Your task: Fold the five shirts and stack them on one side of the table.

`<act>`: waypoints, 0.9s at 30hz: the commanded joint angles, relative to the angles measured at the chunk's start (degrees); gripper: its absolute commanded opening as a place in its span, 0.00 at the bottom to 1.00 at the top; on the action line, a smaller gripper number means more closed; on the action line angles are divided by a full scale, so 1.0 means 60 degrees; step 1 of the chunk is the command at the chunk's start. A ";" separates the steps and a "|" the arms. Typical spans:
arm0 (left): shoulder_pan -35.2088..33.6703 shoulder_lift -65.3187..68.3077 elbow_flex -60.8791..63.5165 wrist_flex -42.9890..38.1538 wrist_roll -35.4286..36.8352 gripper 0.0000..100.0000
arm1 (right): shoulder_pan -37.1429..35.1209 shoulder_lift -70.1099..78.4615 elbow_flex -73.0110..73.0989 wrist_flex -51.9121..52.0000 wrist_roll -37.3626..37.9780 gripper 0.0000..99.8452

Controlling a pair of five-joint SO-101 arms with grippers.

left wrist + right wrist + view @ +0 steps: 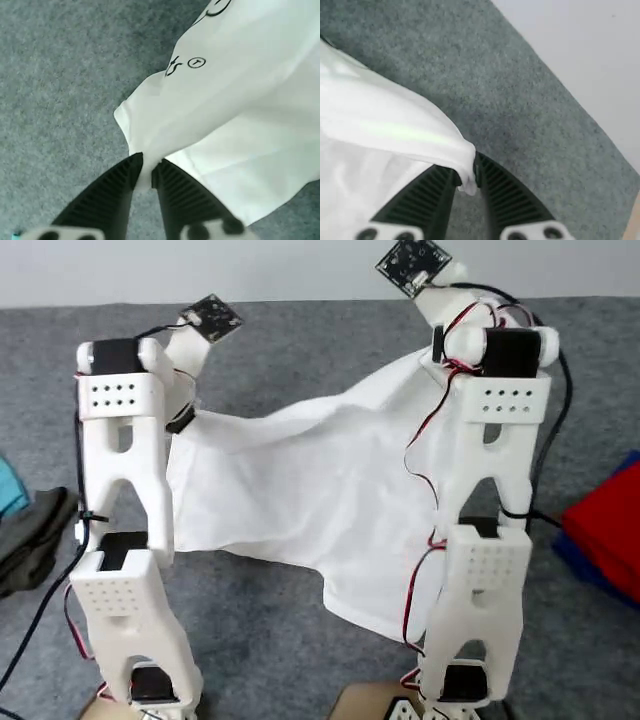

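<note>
A white shirt (pixel 310 490) hangs stretched between the two arms above the grey table, its lower part drooping toward the front. My left gripper (pixel 146 169) is shut on one corner of the white shirt (pixel 235 100), which carries black print near that edge. My right gripper (pixel 467 177) is shut on another corner of the white shirt (pixel 380 130), lifted over the grey carpet near the table's far edge. In the high view the left arm (pixel 125 430) stands at the left and the right arm (pixel 490 440) at the right, both with the cloth held at the far side.
A red folded garment (pixel 605 530) on a blue one lies at the right edge. Dark grey and teal clothes (pixel 25 525) lie at the left edge. The grey carpet (pixel 250 620) in front of the shirt is bare. A white wall borders the table's far side.
</note>
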 commanded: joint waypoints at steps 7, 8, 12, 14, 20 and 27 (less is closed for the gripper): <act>-0.0322 -0.1099 0.0769 0.0308 -0.0952 0.00 | -0.0022 -0.4725 0.6388 0.0403 -0.0674 0.01; -0.0293 -0.1304 0.1223 0.0308 -0.1172 0.00 | -0.0022 -0.5062 0.6960 0.0403 -0.0674 0.01; -0.0322 -0.2007 0.2996 0.0308 -0.2022 0.00 | -0.0022 -0.6176 0.9040 0.0403 -0.0674 0.01; -0.0366 -0.2183 0.3670 0.0293 -0.2403 0.00 | -0.0022 -0.6747 1.0125 0.0403 -0.0645 0.01; -0.0777 -0.2139 0.4344 0.0249 -0.2989 0.00 | -0.0593 -0.8520 1.3114 0.0403 -0.0659 0.01; -0.1143 -0.1875 0.4374 0.0278 -0.3385 0.00 | -0.0813 -1.0293 1.5751 0.0388 -0.0645 0.01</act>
